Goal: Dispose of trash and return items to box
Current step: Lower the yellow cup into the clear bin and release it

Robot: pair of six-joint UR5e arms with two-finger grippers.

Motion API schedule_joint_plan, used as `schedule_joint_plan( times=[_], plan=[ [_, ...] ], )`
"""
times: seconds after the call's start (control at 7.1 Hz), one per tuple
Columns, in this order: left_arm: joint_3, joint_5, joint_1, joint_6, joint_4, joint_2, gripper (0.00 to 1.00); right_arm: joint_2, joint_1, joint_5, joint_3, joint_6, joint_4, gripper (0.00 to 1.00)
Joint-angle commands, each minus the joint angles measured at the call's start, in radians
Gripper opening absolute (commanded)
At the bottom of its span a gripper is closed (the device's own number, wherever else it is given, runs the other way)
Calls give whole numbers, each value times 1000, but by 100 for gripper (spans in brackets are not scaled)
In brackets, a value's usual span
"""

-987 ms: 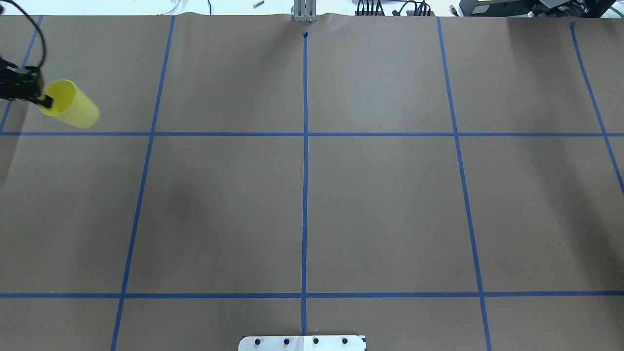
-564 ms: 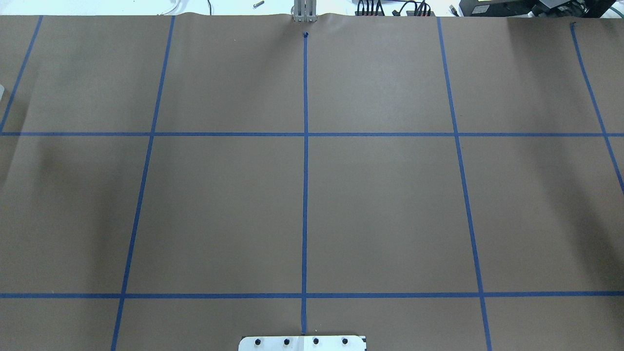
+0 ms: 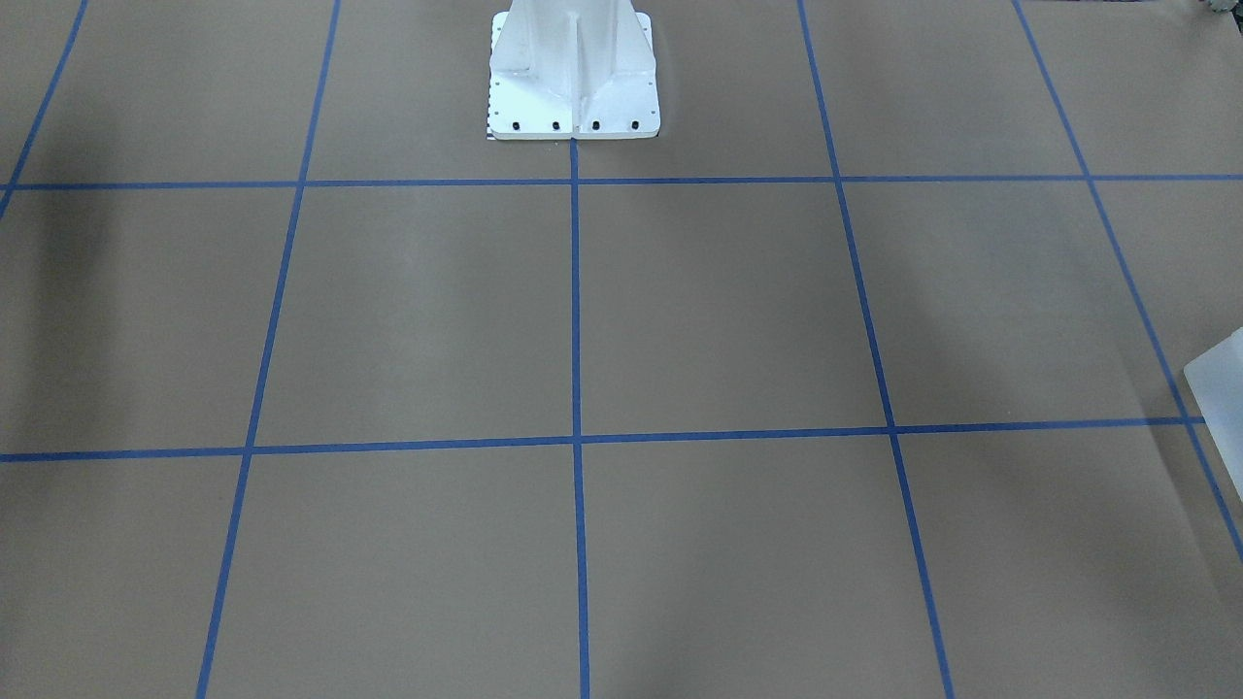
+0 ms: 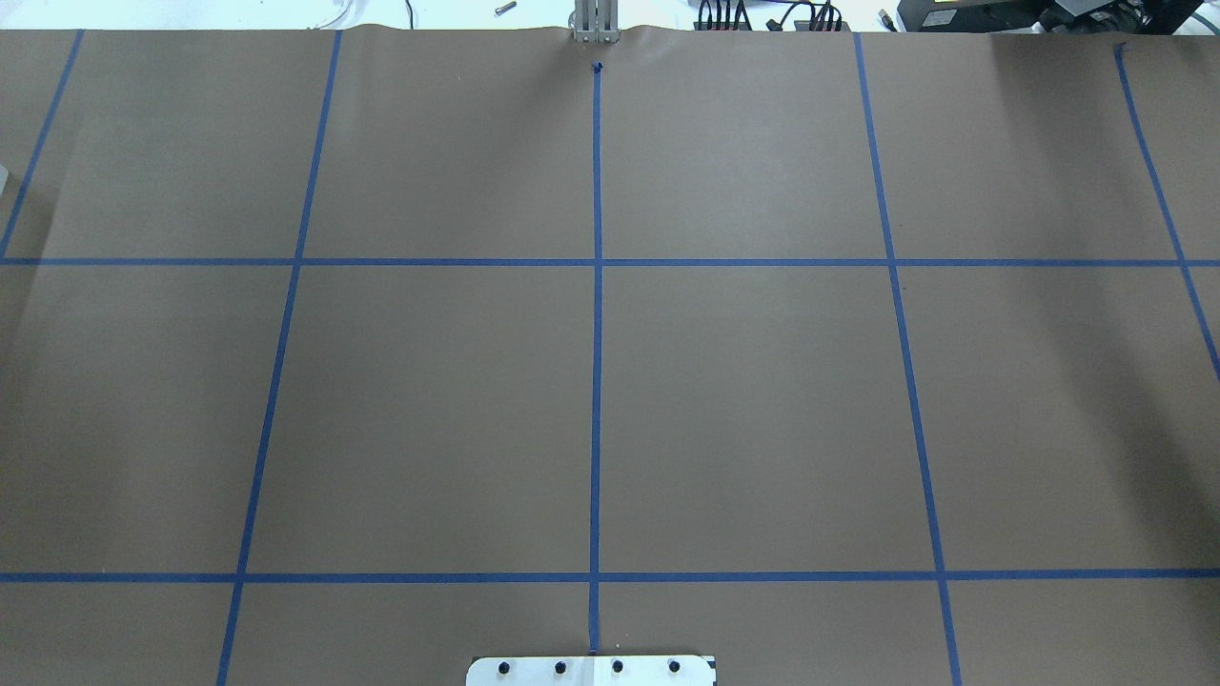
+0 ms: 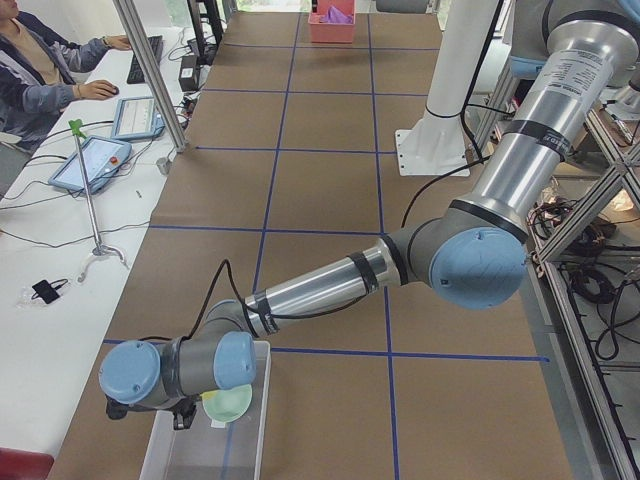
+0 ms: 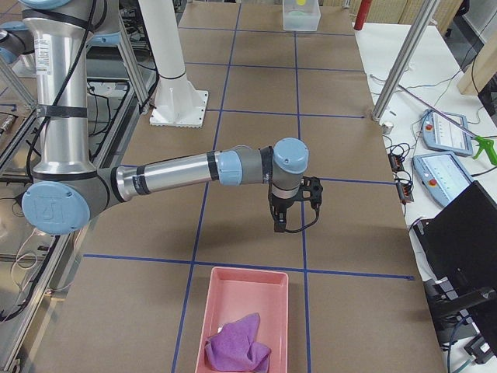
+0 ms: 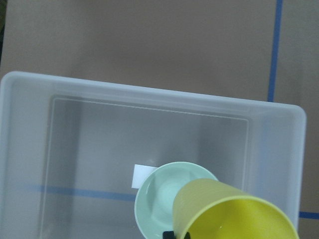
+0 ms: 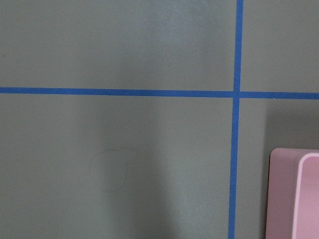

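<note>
A yellow cup (image 7: 234, 214) hangs tilted over a clear plastic box (image 7: 149, 92) at the table's end on my left. A pale green bowl (image 7: 157, 194) lies inside that box. My left gripper (image 5: 185, 412) is over the box and shut on the cup's rim; only a bit of black finger (image 7: 169, 234) shows in the left wrist view. My right gripper (image 6: 291, 221) hovers above the brown table just beyond a pink bin (image 6: 213, 291) that holds a purple cloth (image 6: 237, 346). The right gripper is open.
The brown paper table carries a blue tape grid (image 4: 597, 262). The white robot base (image 3: 573, 68) stands at mid-table. The clear box's corner (image 3: 1219, 374) peeks into the front view. An operator sits at a side desk (image 5: 40, 60) with tablets.
My left gripper with the yellow cup has moved left, out of the overhead view. Nothing else in that view has changed.
</note>
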Motion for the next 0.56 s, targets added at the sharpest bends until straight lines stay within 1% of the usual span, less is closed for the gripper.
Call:
schedule_joint_plan(
  times=[0.0,0.42],
  plan=[
    [90,73,-4,-113,-149,-1,0,0,0,-1,-1,0,0,100],
    [139,74,-2,-135,-151,7,0,2,0,-5,-1,-2,0,100]
  ],
)
